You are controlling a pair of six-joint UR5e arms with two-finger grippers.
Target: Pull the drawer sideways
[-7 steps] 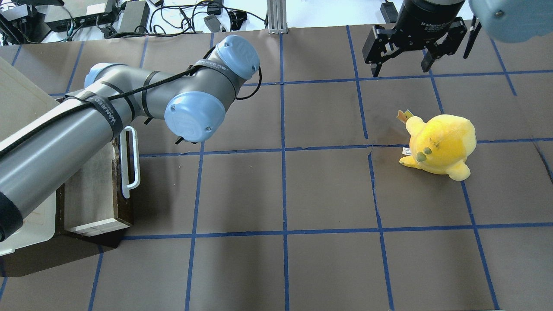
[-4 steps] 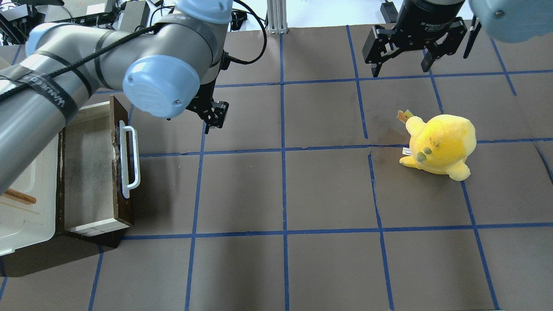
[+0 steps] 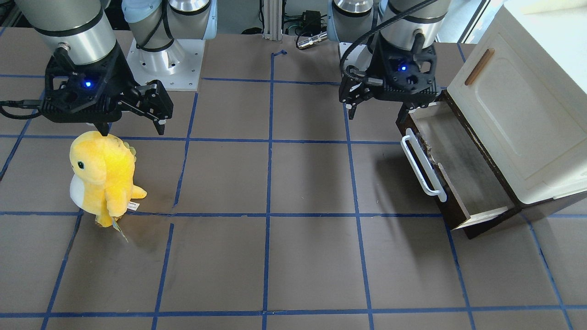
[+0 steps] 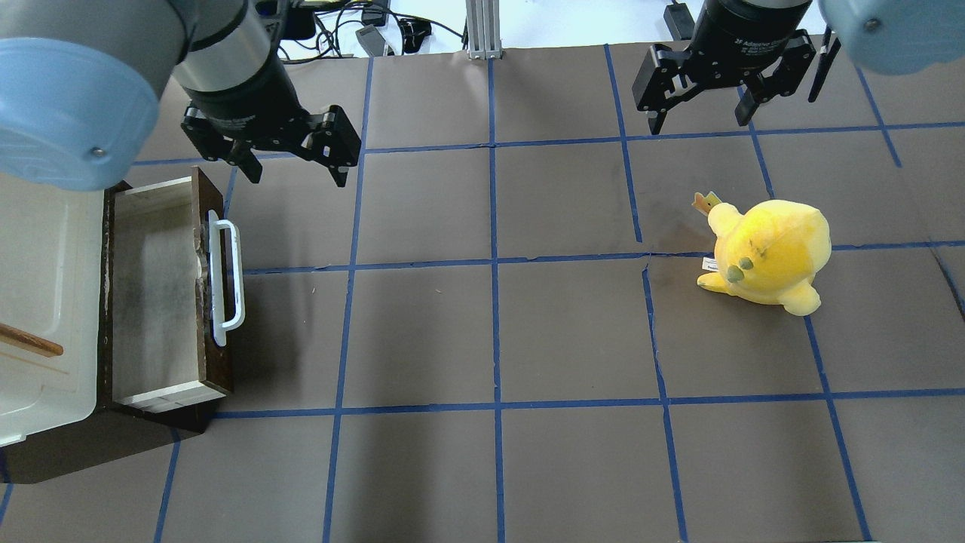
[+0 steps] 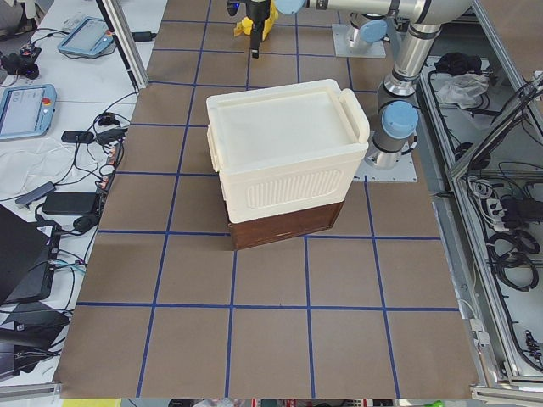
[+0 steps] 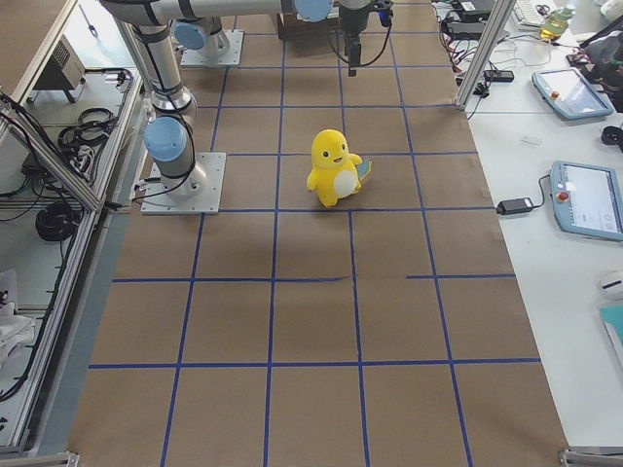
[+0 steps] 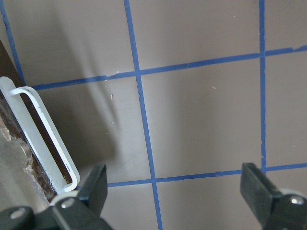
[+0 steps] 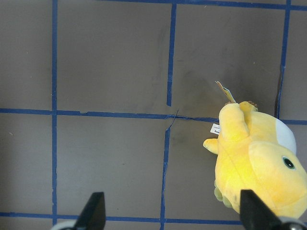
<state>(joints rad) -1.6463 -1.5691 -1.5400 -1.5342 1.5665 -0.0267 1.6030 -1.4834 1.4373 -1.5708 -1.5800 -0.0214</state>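
The drawer (image 4: 154, 286) stands pulled out of the cabinet's dark brown base, its grey-brown floor bare. Its dark front carries the long white loop handle (image 4: 226, 279). The drawer (image 3: 458, 169) and handle (image 3: 422, 167) also show in the front view, and the handle (image 7: 45, 139) shows in the left wrist view. My left gripper (image 4: 295, 177) is open and empty, above the table just beyond the drawer's far corner, apart from the handle; it also shows in the front view (image 3: 378, 110). My right gripper (image 4: 699, 124) is open and empty, far off near the plush.
The cream-white cabinet (image 4: 45, 286) with a small brown door handle (image 4: 30, 341) sits over the drawer at the table's left end. A yellow plush toy (image 4: 769, 253) stands on the right, just below the right gripper (image 3: 133, 130). Blue tape lines grid the brown table.
My left arm has swung up and back from over the drawer, and its open gripper has come into view past the drawer's far corner. The drawer, plush and right arm have not moved.
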